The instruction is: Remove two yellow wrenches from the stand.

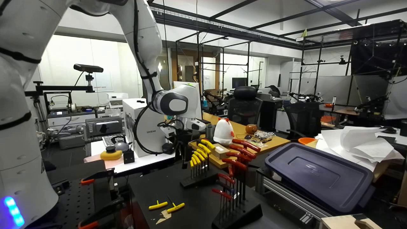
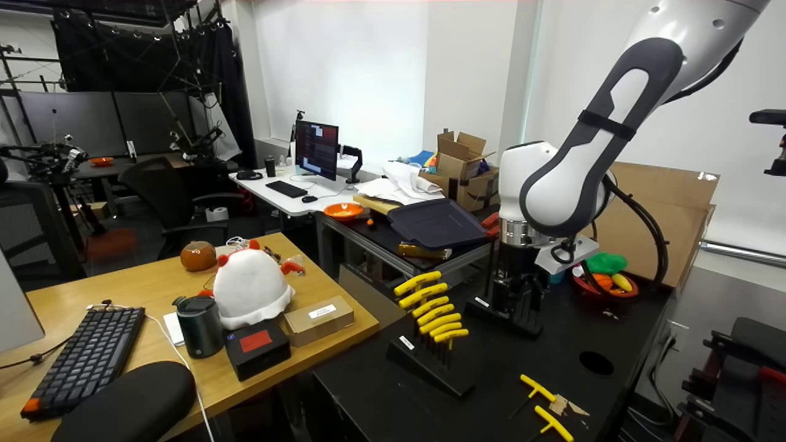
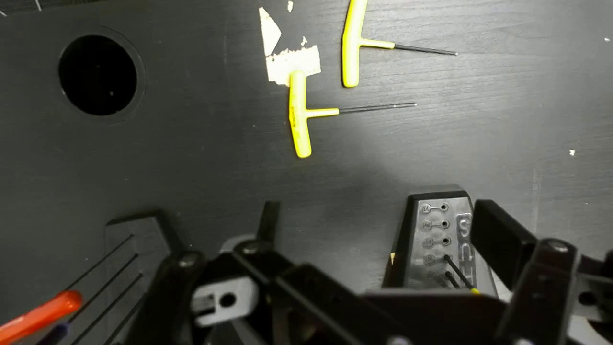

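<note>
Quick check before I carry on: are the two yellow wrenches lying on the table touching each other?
No, in the wrist view bare black tabletop shows between the upper wrench and the lower wrench.

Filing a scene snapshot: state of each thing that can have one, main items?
Gripper: open, nothing held
Stand: upright, three end slots empty
Two loose yellow wrenches: lying on the black table
Racked yellow wrenches: upright in the stand
Red-handled tools: upright in their own rack
Monitor: on
Carton: flaps open
Base light: lit blue
</note>
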Available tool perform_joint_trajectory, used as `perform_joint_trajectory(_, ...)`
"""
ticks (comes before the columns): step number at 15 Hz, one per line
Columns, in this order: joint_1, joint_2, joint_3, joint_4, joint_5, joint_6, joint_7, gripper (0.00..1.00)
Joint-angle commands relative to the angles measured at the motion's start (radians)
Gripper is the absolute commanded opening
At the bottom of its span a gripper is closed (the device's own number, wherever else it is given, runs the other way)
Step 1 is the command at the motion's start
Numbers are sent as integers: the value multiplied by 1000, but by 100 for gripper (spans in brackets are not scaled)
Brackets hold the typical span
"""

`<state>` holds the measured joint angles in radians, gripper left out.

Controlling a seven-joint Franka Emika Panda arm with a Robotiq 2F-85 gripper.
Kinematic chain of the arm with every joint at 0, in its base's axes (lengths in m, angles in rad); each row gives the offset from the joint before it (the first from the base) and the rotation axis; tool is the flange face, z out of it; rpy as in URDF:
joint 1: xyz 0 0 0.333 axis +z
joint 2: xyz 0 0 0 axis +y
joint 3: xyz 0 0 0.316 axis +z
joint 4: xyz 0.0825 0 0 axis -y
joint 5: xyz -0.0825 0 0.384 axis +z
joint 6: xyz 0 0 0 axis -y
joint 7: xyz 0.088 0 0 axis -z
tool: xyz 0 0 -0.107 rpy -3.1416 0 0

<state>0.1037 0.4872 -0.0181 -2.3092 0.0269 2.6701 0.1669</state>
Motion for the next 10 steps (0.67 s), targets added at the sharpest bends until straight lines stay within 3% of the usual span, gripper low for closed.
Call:
perform_joint_trajectory(1, 57, -80, -42, -61, -68, 9, 67, 100)
perform_joint_trajectory(10, 46, -53, -21, -27, -75, -4, 61, 100)
